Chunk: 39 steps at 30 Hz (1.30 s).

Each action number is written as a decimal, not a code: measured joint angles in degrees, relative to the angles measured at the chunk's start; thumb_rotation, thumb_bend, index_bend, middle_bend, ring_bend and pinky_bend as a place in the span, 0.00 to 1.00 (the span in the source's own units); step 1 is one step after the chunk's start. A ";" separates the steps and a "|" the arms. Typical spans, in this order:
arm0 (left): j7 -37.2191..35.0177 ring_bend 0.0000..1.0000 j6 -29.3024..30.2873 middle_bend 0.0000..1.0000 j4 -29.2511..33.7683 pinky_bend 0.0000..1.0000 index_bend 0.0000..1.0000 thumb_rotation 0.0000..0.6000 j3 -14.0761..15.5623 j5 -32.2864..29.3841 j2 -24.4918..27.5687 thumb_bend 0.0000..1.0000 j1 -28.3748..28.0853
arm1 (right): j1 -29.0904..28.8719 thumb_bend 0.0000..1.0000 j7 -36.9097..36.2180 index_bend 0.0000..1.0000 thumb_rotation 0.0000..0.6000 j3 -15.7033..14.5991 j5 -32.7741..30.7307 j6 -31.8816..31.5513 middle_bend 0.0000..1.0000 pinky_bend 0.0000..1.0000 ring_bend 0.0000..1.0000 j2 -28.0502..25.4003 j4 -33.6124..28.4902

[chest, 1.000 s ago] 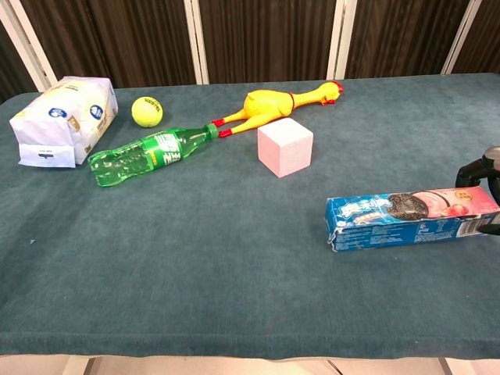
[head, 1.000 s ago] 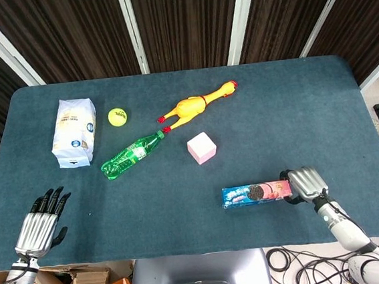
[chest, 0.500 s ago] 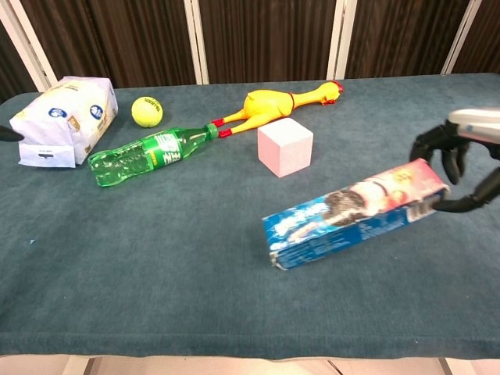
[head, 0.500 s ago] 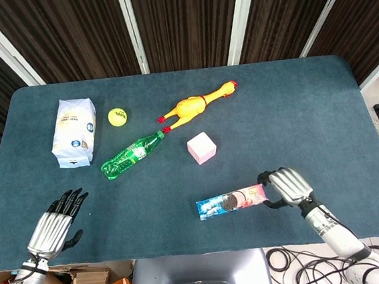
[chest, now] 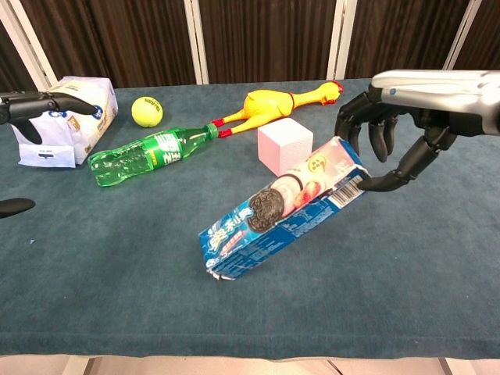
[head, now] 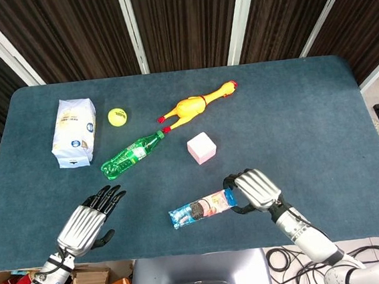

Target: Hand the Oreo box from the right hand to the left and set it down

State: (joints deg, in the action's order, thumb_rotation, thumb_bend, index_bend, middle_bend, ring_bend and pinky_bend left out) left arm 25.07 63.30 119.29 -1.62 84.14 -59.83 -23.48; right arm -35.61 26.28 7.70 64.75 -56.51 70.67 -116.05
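Right hand grips one end of the Oreo box, its free end aimed at nine o'clock for the left hand, fingers spread and empty, to take.

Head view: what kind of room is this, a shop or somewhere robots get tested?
Probably a robot test lab. A felt-covered table holds unrelated props such as a rubber chicken and a pink cube, and loose cables trail on the floor.
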 measured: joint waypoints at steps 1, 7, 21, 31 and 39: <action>0.10 0.05 -0.21 0.04 0.04 0.27 0.01 1.00 -0.01 -0.48 0.00 0.31 -0.11 | -0.17 0.24 0.19 0.65 1.00 0.07 -0.06 -0.44 0.45 0.46 0.51 0.13 -0.57; -1.44 0.05 -2.01 0.04 -0.21 0.27 0.01 1.00 0.02 -2.87 -0.13 0.31 -1.04 | -0.36 0.24 -1.85 0.66 1.00 0.93 1.94 -2.36 0.45 0.46 0.51 0.97 -2.04; -8.33 0.05 -4.72 0.05 -0.48 0.28 0.01 1.00 -0.08 -4.24 0.13 0.32 -3.03 | -1.01 0.24 -10.90 0.67 1.00 3.17 9.23 -4.35 0.45 0.46 0.51 3.32 -4.67; -11.14 0.20 -5.03 0.24 -0.59 0.32 0.15 1.00 0.28 -3.37 0.64 0.31 -3.62 | -0.81 0.24 -13.43 0.67 1.00 2.58 12.56 -5.55 0.45 0.46 0.51 3.69 -5.01; -14.23 0.20 -6.62 0.21 0.78 0.32 0.13 1.00 0.64 -2.63 2.53 0.31 -4.51 | -1.28 0.24 -12.73 0.67 1.00 3.07 11.21 -5.66 0.45 0.46 0.51 4.04 -4.37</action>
State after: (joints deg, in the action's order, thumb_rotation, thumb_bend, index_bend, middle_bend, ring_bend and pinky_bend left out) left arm 10.84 56.68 120.08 -0.98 81.51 -57.30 -27.98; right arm -36.89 13.55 10.77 75.96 -62.17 74.72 -120.43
